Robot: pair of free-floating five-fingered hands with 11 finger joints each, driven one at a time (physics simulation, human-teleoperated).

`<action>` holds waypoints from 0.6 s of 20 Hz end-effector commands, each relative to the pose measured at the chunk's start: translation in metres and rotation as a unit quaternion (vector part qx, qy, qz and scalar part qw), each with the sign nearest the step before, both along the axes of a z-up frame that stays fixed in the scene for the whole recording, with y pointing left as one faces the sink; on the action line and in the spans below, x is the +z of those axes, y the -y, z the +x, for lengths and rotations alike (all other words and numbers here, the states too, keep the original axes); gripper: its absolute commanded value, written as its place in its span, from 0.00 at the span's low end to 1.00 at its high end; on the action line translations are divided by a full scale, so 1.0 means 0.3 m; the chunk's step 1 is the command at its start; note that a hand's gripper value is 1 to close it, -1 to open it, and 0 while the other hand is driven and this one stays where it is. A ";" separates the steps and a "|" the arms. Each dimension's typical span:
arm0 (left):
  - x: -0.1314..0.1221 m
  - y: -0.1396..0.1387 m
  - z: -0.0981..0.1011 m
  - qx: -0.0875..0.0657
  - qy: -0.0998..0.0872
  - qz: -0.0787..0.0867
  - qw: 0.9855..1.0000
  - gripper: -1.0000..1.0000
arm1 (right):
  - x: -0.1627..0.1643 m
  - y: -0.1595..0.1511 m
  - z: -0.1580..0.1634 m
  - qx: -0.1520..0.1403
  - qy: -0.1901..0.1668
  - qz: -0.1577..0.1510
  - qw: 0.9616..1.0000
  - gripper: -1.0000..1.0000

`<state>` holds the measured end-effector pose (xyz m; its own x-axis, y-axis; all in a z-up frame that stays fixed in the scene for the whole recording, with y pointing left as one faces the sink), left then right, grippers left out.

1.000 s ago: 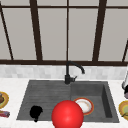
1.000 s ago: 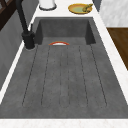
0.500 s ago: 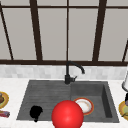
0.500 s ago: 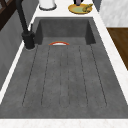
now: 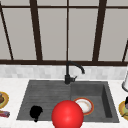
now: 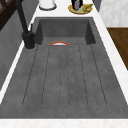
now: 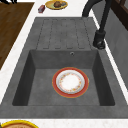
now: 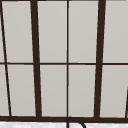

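A white plate with an orange-red rim (image 5: 86, 105) (image 7: 70, 82) lies flat on the floor of the dark grey sink basin (image 7: 23, 82); in the left side view its rim (image 6: 59, 43) peeks over the basin's edge. A large red ball (image 5: 67, 115) hangs in front of the sink's front edge and covers part of the plate. My left hand (image 5: 35, 112) floats out in front of the counter, left of the ball and touching nothing. A black hand (image 7: 10, 1) shows over the wood floor in the right side view.
The black faucet (image 5: 67, 76) (image 7: 100, 37) stands behind the sink's middle. On the left counter are a yellow plate of food (image 5: 2, 98) (image 7: 56, 4) and a small red item (image 5: 3, 114). On the right are another yellow plate (image 5: 123, 108) (image 6: 80, 7) and a white jar (image 5: 125, 83).
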<state>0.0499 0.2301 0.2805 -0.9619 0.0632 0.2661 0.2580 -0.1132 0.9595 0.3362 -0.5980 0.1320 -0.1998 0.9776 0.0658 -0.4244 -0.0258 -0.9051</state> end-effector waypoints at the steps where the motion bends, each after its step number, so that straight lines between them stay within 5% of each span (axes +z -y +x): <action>1: 0.000 0.000 0.000 0.000 0.000 0.000 1.000 0.50 | -0.060 0.038 0.022 -0.013 0.032 0.016 0.999 1.00; 3: 0.000 0.000 0.000 0.000 0.000 0.000 1.000 0.50 | -0.096 0.062 0.034 -0.009 0.026 0.028 0.999 1.00; 4: 0.000 0.000 0.000 0.000 0.000 0.000 1.000 0.50 | -0.094 0.070 0.038 -0.005 0.020 0.036 0.999 0.00; 6: 0.000 0.000 0.000 0.000 0.000 0.000 1.000 0.50 | -0.110 0.087 0.054 0.008 0.013 0.036 0.999 0.00; 9: 0.000 0.000 0.000 0.000 0.000 0.000 1.000 0.50 | -0.041 0.146 0.080 0.076 0.024 0.015 0.997 0.00; 12: 0.000 0.000 0.000 0.000 0.000 0.000 1.000 0.50 | 0.059 0.184 0.099 0.078 0.015 0.024 0.997 0.00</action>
